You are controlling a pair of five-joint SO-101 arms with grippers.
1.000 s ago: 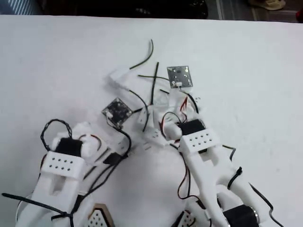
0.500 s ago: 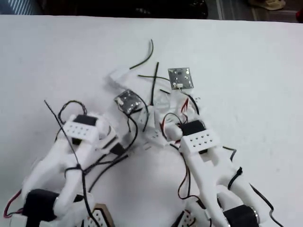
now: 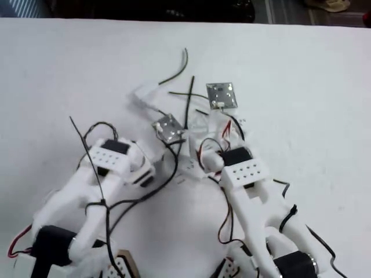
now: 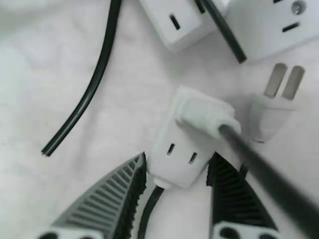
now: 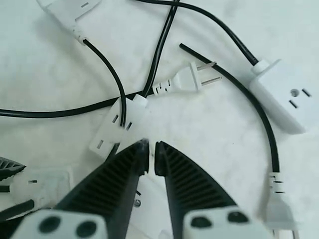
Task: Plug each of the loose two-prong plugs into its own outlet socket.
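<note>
In the left wrist view my left gripper (image 4: 175,172) stands open, its fingers close on either side of a white outlet socket (image 4: 172,154) with a black cord. A white fitting (image 4: 202,112) sits on that socket's far end. A loose two-prong plug (image 4: 271,112) lies just beside it, prongs bare. In the right wrist view my right gripper (image 5: 151,145) is shut on nothing, just short of a small white socket (image 5: 117,127). Another loose plug (image 5: 182,79) lies beyond it. In the high view the left arm (image 3: 113,159) and right arm (image 3: 243,171) flank the tangle of cords.
Two square camera boards sit on the arms above the cords. A larger white outlet block (image 5: 281,102) and a third plug (image 5: 279,211) lie to one side of the right gripper. Black cords (image 5: 164,40) cross the middle. More sockets (image 4: 174,20) lie beyond the left gripper.
The left arm has swung forward and to the right, into the cluster of cords. The nearer square camera board has shifted right and away with it. The right arm has stayed still.
</note>
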